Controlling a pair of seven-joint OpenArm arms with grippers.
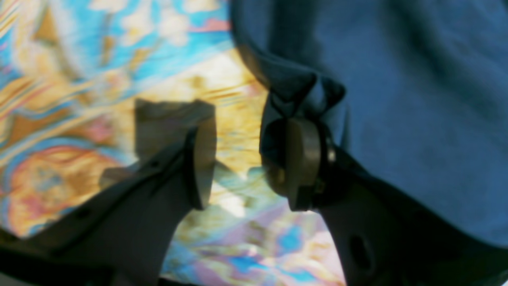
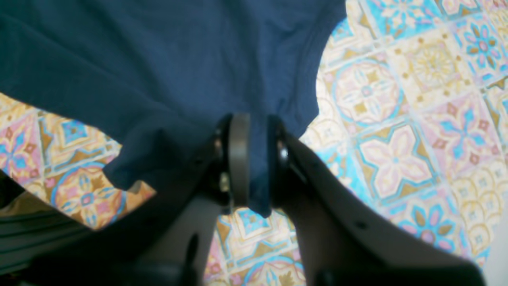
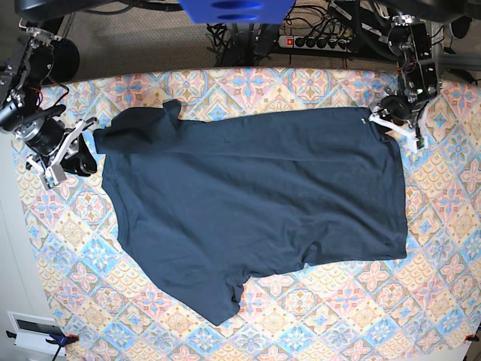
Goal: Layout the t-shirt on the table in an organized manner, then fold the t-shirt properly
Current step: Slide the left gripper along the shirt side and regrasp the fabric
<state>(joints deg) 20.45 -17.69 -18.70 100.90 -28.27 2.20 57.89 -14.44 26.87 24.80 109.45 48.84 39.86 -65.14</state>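
T-shirt (image 3: 248, 203): dark navy, spread across the middle of the table (image 3: 443, 248), mostly flat, lying sideways in the base view.
Layout status: I judge it largely done; the body is open and smooth, hem edge toward my left arm's side.
Layout faults: one sleeve (image 3: 143, 124) at the far corner near my right arm is bunched and folded over itself; the near sleeve (image 3: 218, 289) sticks out at an angle.
Folding status: not begun, as far as I can see; no fold line shows in the body.
Right gripper (image 2: 254, 159): nearly closed, holding nothing, well above the table with the shirt lying below.
Left gripper (image 1: 248, 159): jaws standing apart with bare tablecloth showing between them; holding nothing that I can see.
Left finger (image 1: 303, 159): right against a puckered bit of shirt edge; whether the cloth is caught on it or only touching, I cannot tell.
Hidden: neck opening and label not visible in any view.
Blur: left wrist view is smeared, pattern and fabric edge are soft.
Cut off: table edges run out of frame in the base view.
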